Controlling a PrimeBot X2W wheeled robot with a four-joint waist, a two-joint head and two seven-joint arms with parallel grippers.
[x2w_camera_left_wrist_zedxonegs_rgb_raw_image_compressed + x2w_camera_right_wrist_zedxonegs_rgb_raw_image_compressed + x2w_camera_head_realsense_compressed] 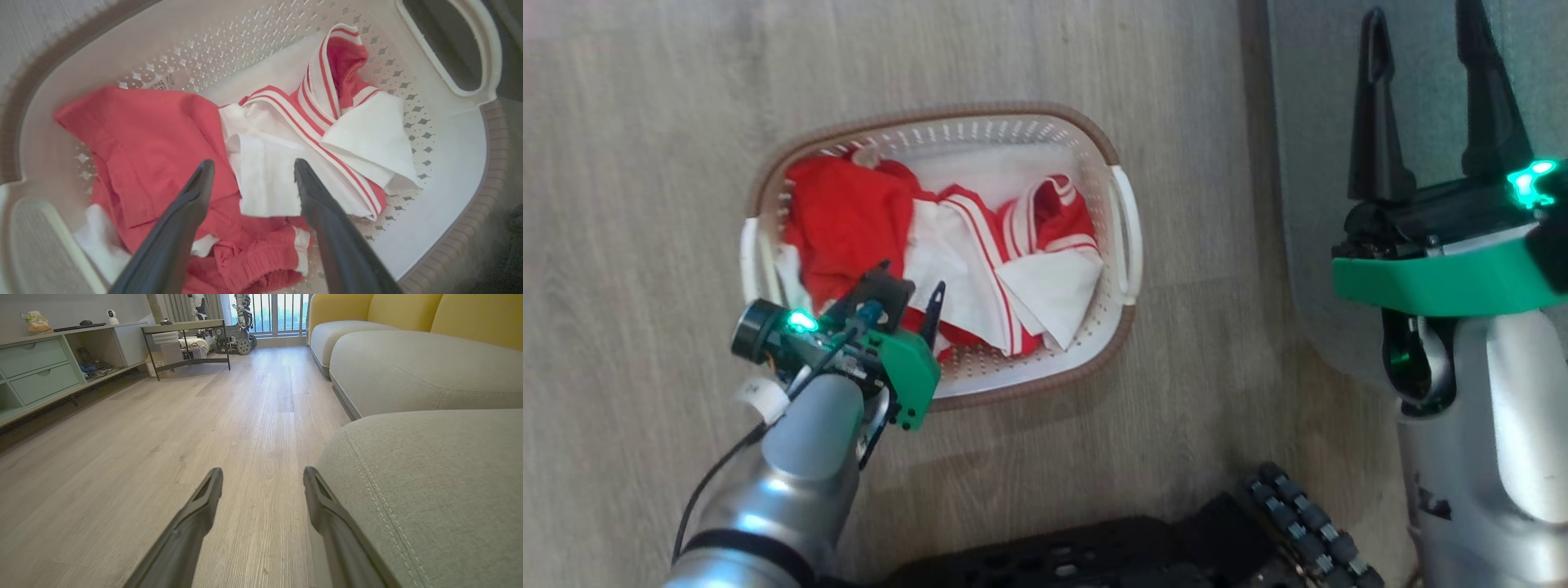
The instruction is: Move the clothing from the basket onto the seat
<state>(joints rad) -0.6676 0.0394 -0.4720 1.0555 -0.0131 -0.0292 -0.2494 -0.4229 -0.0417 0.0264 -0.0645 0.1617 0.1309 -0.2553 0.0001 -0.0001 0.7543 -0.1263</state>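
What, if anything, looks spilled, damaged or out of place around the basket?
Nothing stands out. The clothing lies crumpled but wholly inside the upright basket, none hanging over its edge or lying on the floor. The left gripper hangs open over it.

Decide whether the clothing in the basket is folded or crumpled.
Crumpled. The clothing lies heaped in the basket, its red and white layers overlapping unevenly, creased and twisted.

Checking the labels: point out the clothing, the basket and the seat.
clothing (155, 139), left wrist view, on the red fabric panel.
basket (1131, 245), head view, on the white handle nearer the seat.
seat (429, 490), right wrist view, on the near cushion's top.
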